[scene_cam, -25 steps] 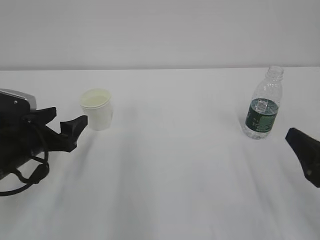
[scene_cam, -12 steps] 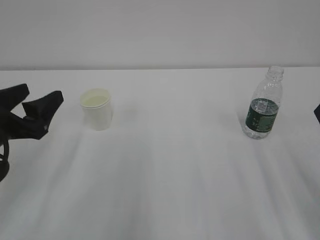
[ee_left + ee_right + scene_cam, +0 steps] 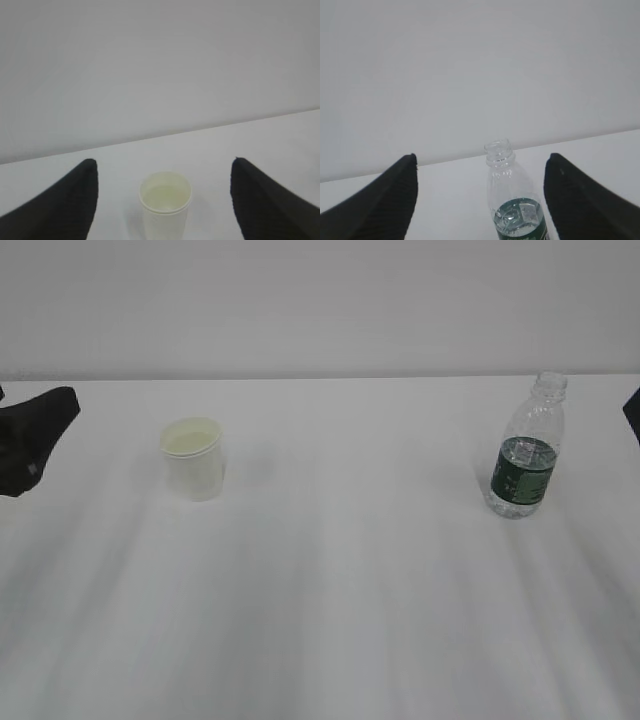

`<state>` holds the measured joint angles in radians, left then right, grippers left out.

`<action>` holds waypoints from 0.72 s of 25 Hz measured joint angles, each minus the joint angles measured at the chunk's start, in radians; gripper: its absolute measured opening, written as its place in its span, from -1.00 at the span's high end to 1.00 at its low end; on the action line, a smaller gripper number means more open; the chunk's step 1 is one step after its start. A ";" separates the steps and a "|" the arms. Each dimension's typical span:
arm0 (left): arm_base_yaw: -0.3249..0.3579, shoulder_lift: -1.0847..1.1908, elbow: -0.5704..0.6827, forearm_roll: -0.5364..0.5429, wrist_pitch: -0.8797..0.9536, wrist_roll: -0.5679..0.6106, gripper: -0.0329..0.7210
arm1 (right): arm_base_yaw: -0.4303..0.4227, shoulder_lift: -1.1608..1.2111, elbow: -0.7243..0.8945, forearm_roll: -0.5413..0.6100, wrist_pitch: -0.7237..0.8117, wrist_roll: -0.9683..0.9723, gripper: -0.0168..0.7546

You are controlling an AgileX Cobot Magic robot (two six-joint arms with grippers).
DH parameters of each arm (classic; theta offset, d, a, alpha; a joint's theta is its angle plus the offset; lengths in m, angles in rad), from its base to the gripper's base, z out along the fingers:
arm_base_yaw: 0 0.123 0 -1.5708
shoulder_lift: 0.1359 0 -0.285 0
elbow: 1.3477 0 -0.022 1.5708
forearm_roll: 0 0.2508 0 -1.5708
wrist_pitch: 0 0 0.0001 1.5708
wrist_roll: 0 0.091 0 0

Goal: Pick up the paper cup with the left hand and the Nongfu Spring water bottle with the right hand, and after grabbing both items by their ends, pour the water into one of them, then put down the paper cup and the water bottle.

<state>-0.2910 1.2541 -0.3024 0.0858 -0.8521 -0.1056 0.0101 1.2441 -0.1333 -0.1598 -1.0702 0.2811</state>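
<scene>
The paper cup (image 3: pixel 193 458) stands upright toward the worktop's (image 3: pixel 340 580) left edge, centred ahead of the left pincer (image 3: pixel 162 200), wide and empty, while the Nongfu Spring water bottle (image 3: pixel 527 448) stands upright near the right edge before the equally wide right pincer (image 3: pixel 480 200).

Matt cream paper cup (image 3: pixel 193 458), smooth wall. Clear glossy ribbed plastic bottle (image 3: pixel 528 445), dark green label band. Matt white bench (image 3: pixel 340 580), cloth-like. Matt black tool fingers (image 3: pixel 65 205).
</scene>
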 joint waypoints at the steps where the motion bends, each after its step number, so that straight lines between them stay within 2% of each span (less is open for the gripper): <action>1: 0.000 -0.019 0.000 -0.004 0.018 0.000 -0.66 | 0.000 0.000 -0.021 -0.002 0.021 0.002 -0.57; 10: 0.000 -0.213 0.000 -0.050 0.198 0.000 -0.65 | 0.000 -0.178 -0.225 -0.063 0.452 0.018 -0.57; 18: 0.000 -0.472 -0.003 -0.067 0.492 0.000 -0.61 | 0.000 -0.367 -0.316 -0.105 0.750 0.018 -0.57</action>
<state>-0.2910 0.7823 -0.3049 0.0184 -0.3600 -0.1056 0.0101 0.8774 -0.4496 -0.2648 -0.3197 0.2995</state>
